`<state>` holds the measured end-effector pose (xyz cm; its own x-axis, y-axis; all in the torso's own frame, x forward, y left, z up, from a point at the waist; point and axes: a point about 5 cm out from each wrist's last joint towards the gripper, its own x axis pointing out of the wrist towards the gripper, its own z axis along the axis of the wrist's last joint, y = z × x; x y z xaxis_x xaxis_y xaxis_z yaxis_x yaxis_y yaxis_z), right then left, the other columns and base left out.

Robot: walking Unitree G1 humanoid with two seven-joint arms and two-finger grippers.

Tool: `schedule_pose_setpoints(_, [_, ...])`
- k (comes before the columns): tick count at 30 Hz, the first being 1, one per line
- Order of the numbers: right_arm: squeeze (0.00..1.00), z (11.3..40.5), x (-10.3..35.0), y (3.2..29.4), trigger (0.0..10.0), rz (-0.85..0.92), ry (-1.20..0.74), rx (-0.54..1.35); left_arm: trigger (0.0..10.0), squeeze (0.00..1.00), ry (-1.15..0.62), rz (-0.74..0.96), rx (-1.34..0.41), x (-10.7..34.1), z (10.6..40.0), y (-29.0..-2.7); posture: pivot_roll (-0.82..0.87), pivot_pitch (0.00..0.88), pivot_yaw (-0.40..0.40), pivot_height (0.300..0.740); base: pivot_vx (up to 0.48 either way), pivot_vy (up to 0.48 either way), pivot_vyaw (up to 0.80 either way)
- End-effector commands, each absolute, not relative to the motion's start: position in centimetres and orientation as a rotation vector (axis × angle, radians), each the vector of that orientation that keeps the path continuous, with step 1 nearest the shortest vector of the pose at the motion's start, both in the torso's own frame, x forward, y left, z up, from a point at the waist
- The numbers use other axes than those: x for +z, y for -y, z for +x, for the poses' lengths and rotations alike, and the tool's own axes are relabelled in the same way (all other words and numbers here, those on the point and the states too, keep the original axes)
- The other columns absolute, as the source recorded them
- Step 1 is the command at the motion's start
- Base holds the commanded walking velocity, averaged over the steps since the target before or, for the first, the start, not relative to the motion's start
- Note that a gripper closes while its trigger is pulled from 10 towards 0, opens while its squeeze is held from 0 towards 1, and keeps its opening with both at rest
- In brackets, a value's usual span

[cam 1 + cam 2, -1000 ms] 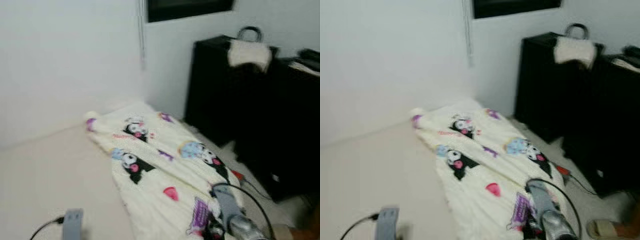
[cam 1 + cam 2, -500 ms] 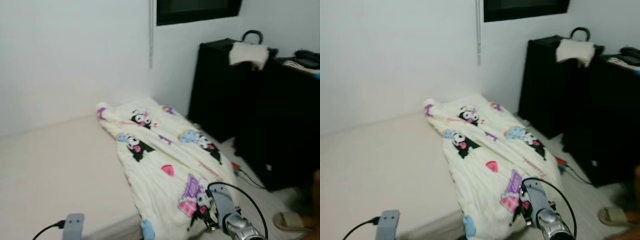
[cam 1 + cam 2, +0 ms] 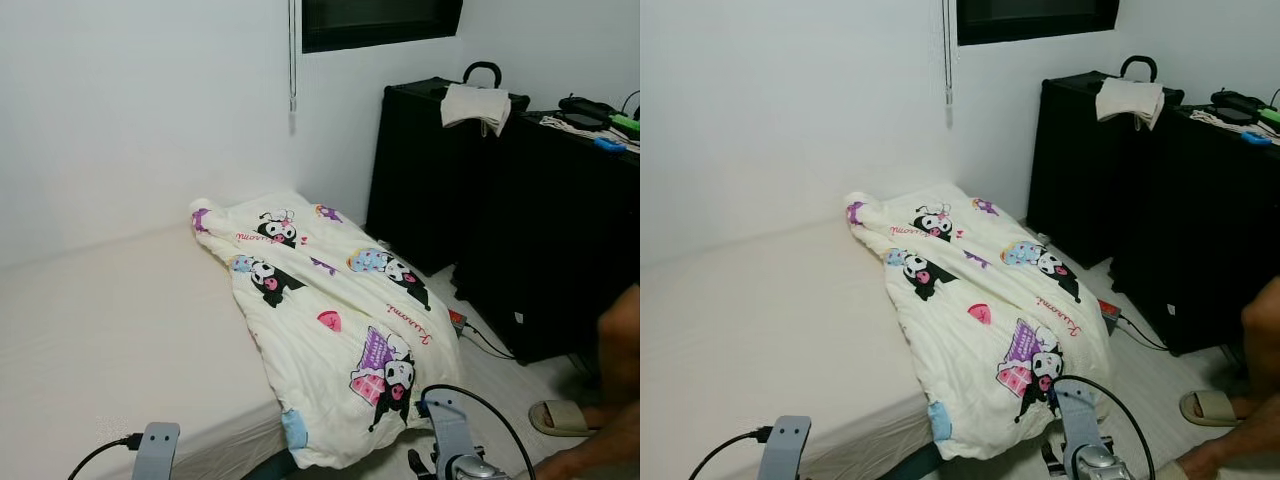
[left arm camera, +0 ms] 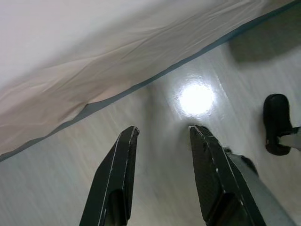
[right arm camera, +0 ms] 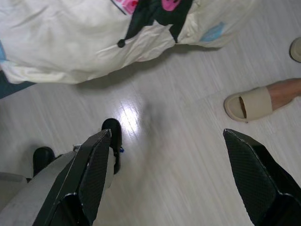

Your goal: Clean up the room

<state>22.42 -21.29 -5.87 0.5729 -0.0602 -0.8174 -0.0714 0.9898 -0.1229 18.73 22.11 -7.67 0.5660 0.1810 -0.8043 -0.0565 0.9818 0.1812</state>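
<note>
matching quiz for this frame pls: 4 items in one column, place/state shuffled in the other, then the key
Items
1. blanket
2. towel
3. slipper
4. right gripper

Place or state
A. on a person's foot, on the floor
B. draped over the top edge of the black cabinet
C. open, empty, above the floor
D. spread over the bed, hanging off its edge

Pairs: 1-D, 2-B, 3-A, 4-C
</note>
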Motion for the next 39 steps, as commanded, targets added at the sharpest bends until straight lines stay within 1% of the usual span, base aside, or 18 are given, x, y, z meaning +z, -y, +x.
schedule_pose_setpoints(1, [0.00, 22.2, -6.0, 21.3, 10.0, -0.130, -0.975, 0.001, 10.0, 0.00, -0.964, 0.146, 0.126, -7.6, 19.0, -21.9, -0.12, 0.000, -0.039, 0.740, 0.000, -0.472, 0.00])
schedule_pose_setpoints(11, [0.00, 22.8, -5.6, 21.4, 10.0, -0.101, -0.951, -0.016, 10.0, 0.00, -0.955, 0.139, 0.128, -7.4, 19.4, -21.8, -0.13, 0.000, -0.035, 0.740, 0.000, -0.478, 0.00])
schedule_pose_setpoints(15, [0.00, 23.1, -5.6, 20.4, 10.0, -0.063, -0.944, -0.006, 10.0, 0.00, -0.941, 0.137, 0.163, -7.0, 19.7, -23.0, -0.15, 0.000, -0.021, 0.740, 0.000, -0.480, 0.00])
schedule_pose_setpoints(21, [0.00, 22.8, -5.9, 20.0, 10.0, -0.046, -0.950, 0.000, 10.0, 0.00, -0.944, 0.131, 0.187, -7.0, 19.4, -23.7, -0.15, 0.000, -0.013, 0.740, 0.000, -0.480, 0.00])
schedule_pose_setpoints(24, [0.00, 21.3, -6.7, 20.1, 10.0, -0.053, -0.990, 0.014, 10.0, 0.00, -0.962, 0.119, 0.202, -7.3, 18.7, -23.7, -0.16, 0.000, -0.025, 0.740, 0.000, -0.480, 0.00])
schedule_pose_setpoints(25, [0.00, 21.3, -6.7, 20.1, 10.0, -0.053, -0.990, 0.014, 10.0, 0.00, -0.962, 0.119, 0.202, -7.3, 18.7, -23.7, -0.16, 0.000, -0.025, 0.740, 0.000, -0.480, 0.00])
schedule_pose_setpoints(27, [0.00, 20.2, -7.3, 20.5, 10.0, -0.066, -1.018, 0.018, 10.0, 0.00, -0.980, 0.116, 0.195, -7.7, 18.2, -23.2, -0.15, 0.000, -0.031, 0.740, 0.000, -0.480, 0.00])
schedule_pose_setpoints(30, [0.00, 19.9, -7.5, 20.6, 10.0, -0.069, -1.024, 0.018, 10.0, 0.00, -0.986, 0.115, 0.193, -7.9, 18.0, -23.0, -0.15, 0.000, -0.031, 0.740, 0.000, -0.480, 0.00])
schedule_pose_setpoints(33, [0.00, 18.9, -7.8, 21.3, 10.0, -0.085, -1.044, 0.008, 10.0, 0.00, -1.002, 0.123, 0.141, -8.2, 17.8, -22.0, -0.15, 0.000, -0.035, 0.740, 0.000, 0.000, 0.00])
schedule_pose_setpoints(34, [0.00, 18.9, -7.8, 21.5, 10.0, -0.077, -1.039, -0.006, 10.0, 0.00, -0.992, 0.117, 0.133, -8.1, 18.1, -21.9, -0.16, 0.000, -0.024, 0.740, 0.000, 0.000, 0.00])
schedule_pose_setpoints(36, [0.00, 18.9, -7.8, 21.5, 10.0, -0.075, -1.037, -0.010, 10.0, 0.00, -0.987, 0.111, 0.135, -8.0, 18.3, -21.9, -0.16, 0.000, -0.024, 0.740, 0.000, 0.000, 0.00])
schedule_pose_setpoints(37, [0.00, 19.1, -7.7, 21.5, 10.0, -0.081, -1.031, -0.012, 10.0, 0.00, -0.987, 0.105, 0.136, -8.0, 18.3, -21.9, -0.19, 0.000, -0.004, 0.740, 0.000, 0.000, 0.00])
schedule_pose_setpoints(39, [0.00, 19.1, -7.7, 21.4, 10.0, -0.087, -1.029, -0.013, 10.0, 0.00, -0.988, 0.101, 0.137, -8.0, 18.3, -22.0, -0.19, 0.000, -0.001, 0.740, 0.000, 0.000, 0.00])
